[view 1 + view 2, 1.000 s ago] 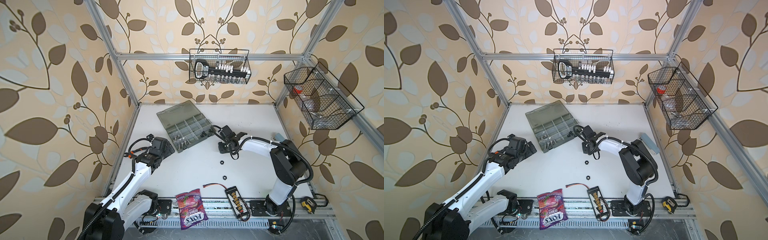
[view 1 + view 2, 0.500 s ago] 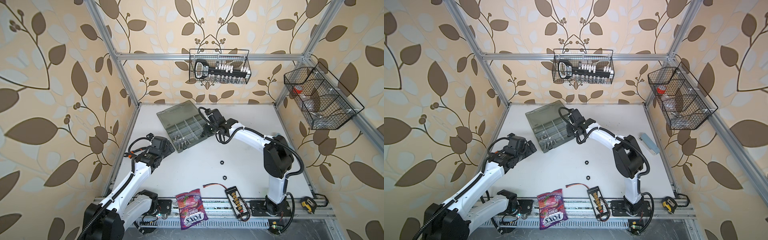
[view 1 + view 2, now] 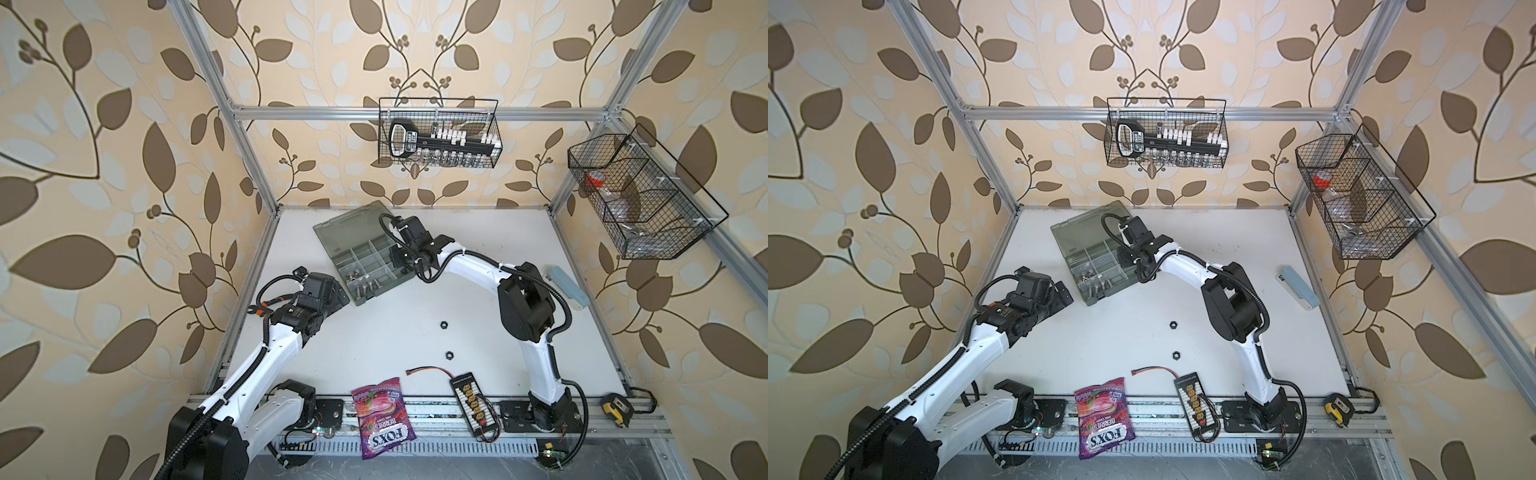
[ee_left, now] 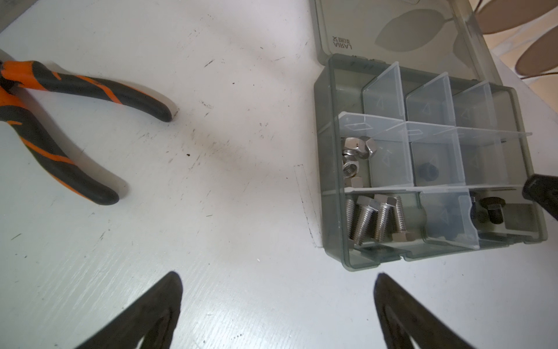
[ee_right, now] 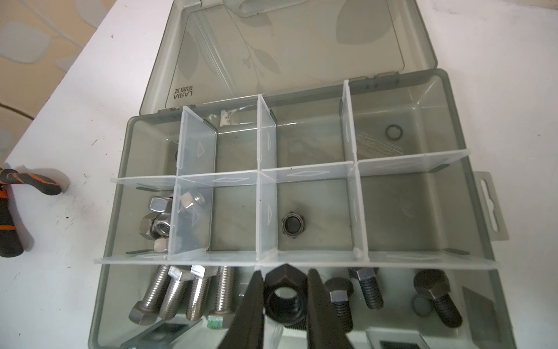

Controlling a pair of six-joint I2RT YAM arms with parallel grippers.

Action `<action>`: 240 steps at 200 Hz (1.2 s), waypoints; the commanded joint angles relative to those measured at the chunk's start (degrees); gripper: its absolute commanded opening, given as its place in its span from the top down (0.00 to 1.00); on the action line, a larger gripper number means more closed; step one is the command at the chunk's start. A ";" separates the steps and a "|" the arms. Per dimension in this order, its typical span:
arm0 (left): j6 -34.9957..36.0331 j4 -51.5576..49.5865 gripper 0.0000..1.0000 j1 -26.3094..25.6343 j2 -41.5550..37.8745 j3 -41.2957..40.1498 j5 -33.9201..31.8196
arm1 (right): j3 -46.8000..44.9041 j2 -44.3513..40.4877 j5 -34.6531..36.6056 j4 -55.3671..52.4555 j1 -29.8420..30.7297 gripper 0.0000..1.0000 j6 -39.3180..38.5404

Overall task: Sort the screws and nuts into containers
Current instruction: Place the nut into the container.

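Right arm (image 3: 478,266) reaches forward, right end effector (image 5: 284,272) clamped on a black nut (image 5: 283,299) over the case (image 5: 287,45). Left arm (image 3: 282,345) low, left end effector (image 4: 277,274) wide apart above the desk (image 4: 226,121).

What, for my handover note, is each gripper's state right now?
Left gripper: open, holding nothing.
Right gripper: shut on a black nut.
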 commanded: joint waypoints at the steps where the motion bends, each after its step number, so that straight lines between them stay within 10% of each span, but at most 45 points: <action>1: 0.01 -1.28 0.01 0.55 -1.12 1.72 -1.64 | 2.88 3.06 -0.54 0.72 0.19 0.97 -1.13; 76: 0.49 -3.04 0.01 0.55 -3.29 1.13 -2.96 | 10.67 9.79 0.74 -0.66 0.19 0.93 -2.01; 167: 0.65 -3.83 0.01 0.55 -4.47 1.00 -3.58 | 11.70 7.95 2.36 -2.34 0.19 0.58 -2.02; 240: 0.72 -3.23 0.01 0.55 -4.45 0.78 -3.54 | -6.59 -9.07 5.49 0.42 0.20 0.58 2.29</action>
